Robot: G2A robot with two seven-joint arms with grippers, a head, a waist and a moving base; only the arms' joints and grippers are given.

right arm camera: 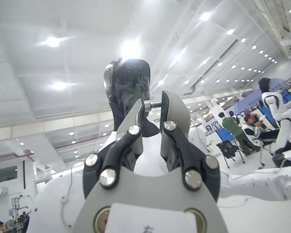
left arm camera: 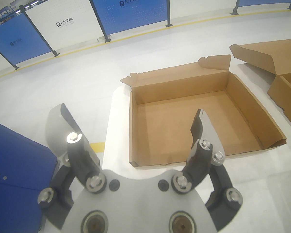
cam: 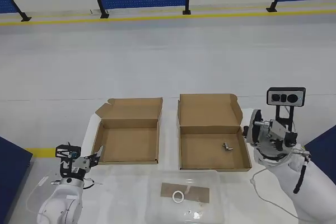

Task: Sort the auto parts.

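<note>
My right gripper (right arm camera: 152, 105) is shut on a small threaded metal bolt (right arm camera: 153, 104), held lengthwise between the pads and lifted up beside the right box. In the top view that arm's wrist (cam: 267, 134) sits at the right edge of the right cardboard box (cam: 213, 163), which holds one small metal part (cam: 228, 147). My left gripper (left arm camera: 133, 122) stands open and holds nothing, just off the near left corner of the left cardboard box (left arm camera: 235, 144), whose floor is bare. A white ring (cam: 178, 196) lies in the clear plastic bin (cam: 213, 175) at the table's front.
Both boxes (cam: 129, 161) have their lids folded back toward the far side. A brown card lies on the floor of the clear bin, with a small pale part (cam: 189, 213) near its front. Blue panels flank the table on both sides.
</note>
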